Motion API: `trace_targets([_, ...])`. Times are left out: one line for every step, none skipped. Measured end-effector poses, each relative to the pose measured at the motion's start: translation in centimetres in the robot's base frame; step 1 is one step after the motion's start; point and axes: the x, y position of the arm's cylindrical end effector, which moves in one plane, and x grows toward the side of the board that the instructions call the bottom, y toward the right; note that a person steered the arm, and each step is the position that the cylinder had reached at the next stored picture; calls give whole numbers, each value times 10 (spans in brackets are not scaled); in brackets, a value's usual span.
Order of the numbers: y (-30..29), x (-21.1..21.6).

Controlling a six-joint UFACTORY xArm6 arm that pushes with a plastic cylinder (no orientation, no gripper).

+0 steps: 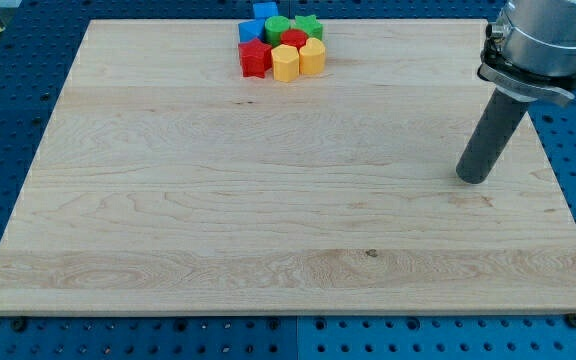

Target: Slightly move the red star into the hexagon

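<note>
The red star (pixel 254 58) sits at the left front of a tight cluster of blocks near the view's top edge. The yellow hexagon (pixel 285 63) touches its right side. My tip (pixel 473 179) rests on the board far to the view's right and lower than the cluster, well apart from every block. The dark rod rises from it to the arm's flange at the top right corner.
In the cluster are also a yellow heart (pixel 312 57), a red round block (pixel 294 40), a green block (pixel 277 27), a green star (pixel 309 25), and two blue blocks (pixel 249 29) (pixel 265 11). The wooden board (pixel 268 200) lies on a blue perforated table.
</note>
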Motion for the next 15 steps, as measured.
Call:
trace_targets([-3,-2])
trace_targets([-46,-20])
trace_targets([-112,-41])
trace_targets([-188,-57])
trace_targets([-261,-73])
trace_targets([-300,-119])
trace_targets([-311,-173])
trace_targets([-325,-225])
trace_targets([-336,-278])
trace_targets([-336,-286])
trace_targets([-335,-285])
trace_targets([-335,-285])
trace_targets([-329,-285])
trace_targets([-312,-285])
trace_targets([-309,-283])
